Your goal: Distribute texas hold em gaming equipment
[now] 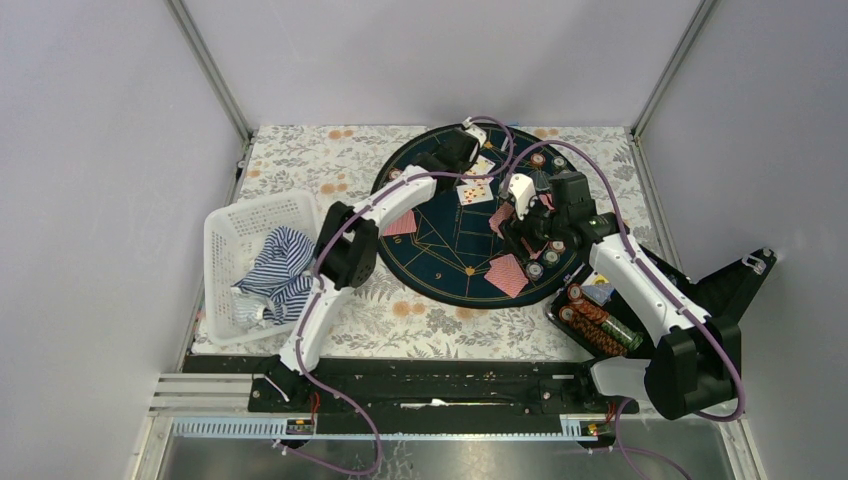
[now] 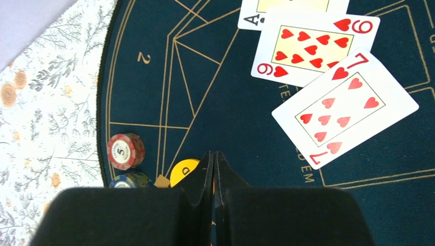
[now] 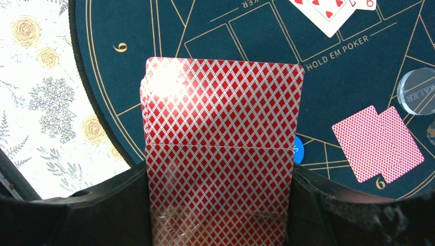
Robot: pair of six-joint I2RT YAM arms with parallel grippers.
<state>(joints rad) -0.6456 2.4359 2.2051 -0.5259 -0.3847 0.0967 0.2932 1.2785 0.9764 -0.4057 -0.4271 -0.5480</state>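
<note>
Two arms reached over the round dark blue mat in the top view, the left hand at its far edge and the right hand near the middle. From the left wrist, that hand was clenched on nothing, just beside the yellow disc, with face-up hearts cards beyond. From the right wrist, the hand grasped the deck of red-backed cards above the mat. Dealing seemed in hand; next, the left hand would need to open and draw off a card.

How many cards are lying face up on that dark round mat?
3, fanned together in the left wrist view: an ace, cut off at the picture's edge, the nine of hearts beside it, and the seven of hearts nearest the camera. Others may be hidden.
</note>
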